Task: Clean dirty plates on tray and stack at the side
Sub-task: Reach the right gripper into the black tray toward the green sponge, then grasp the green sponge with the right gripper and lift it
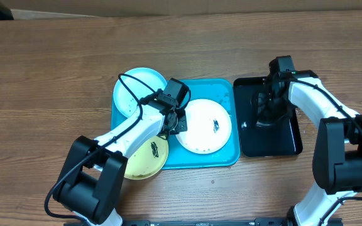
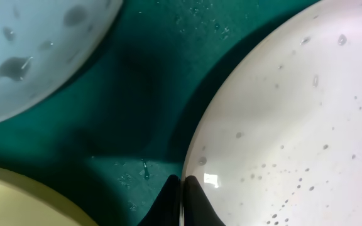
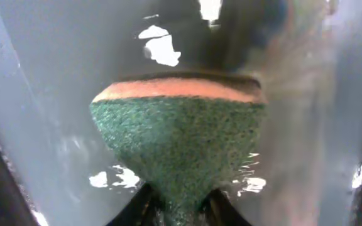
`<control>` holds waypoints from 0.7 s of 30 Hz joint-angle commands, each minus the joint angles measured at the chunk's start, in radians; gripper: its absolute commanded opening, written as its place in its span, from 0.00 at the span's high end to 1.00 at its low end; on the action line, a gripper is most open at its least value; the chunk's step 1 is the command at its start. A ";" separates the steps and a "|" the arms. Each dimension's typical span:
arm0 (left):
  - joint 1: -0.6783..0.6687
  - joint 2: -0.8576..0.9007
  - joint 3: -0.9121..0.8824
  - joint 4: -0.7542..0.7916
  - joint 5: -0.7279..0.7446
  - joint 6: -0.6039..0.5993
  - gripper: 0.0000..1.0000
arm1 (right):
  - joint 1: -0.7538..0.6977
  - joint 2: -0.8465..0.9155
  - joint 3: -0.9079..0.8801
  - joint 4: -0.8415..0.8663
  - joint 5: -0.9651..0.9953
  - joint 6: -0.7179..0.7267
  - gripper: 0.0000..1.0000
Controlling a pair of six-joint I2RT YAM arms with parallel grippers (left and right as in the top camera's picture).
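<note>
My left pincer (image 2: pixel 181 183): pinching rim of white plate (image 2: pixel 294 125), on the tray (image 2: pixel 143 94). My right pincer (image 3: pixel 181 201): pinching green sponge (image 3: pixel 181 138), right of the tray.

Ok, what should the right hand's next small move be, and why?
Probably lift the sponge out of the black tray and carry it toward the white plate. The right hand is squeezed onto the sponge, the plate shows a dark smear, and the left hand seems to pinch its rim.

Plates (image 1: pixel 204 125) on tray (image 1: pixel 222 88); smaller tray (image 1: pixel 281 141) right
</note>
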 commanded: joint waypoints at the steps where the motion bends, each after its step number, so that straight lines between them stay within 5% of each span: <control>1: 0.032 0.013 -0.010 -0.005 -0.018 0.013 0.96 | 0.005 0.006 0.001 0.004 -0.005 0.001 0.95; 13: 0.047 0.013 -0.010 -0.015 -0.015 0.013 0.96 | 0.005 -0.023 0.181 -0.195 -0.012 0.005 0.96; 21: 0.047 0.013 -0.010 -0.014 -0.018 0.013 0.96 | 0.005 -0.024 0.130 -0.172 -0.016 0.006 0.96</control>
